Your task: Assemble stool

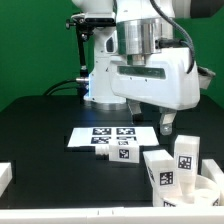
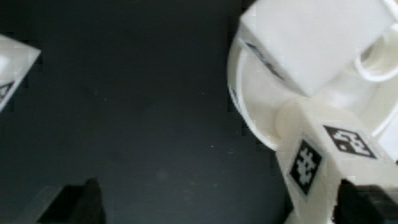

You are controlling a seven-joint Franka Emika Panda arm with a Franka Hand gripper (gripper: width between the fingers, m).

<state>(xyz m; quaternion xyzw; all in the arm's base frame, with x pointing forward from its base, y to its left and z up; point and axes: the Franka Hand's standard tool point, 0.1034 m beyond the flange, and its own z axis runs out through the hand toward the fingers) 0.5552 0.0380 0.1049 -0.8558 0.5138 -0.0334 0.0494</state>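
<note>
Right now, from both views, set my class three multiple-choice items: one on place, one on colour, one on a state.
1. The lying leg is: A on a chair; B beside the marker board; C in a box.
2. The seat is: A red; B black; C white.
3. The gripper is: A open; B shut on a leg; C shut on the seat.
Answers: 1 B, it lies on the table at the board's edge. 2 C, its rim shows white. 3 A, its fingers stand wide apart.
</note>
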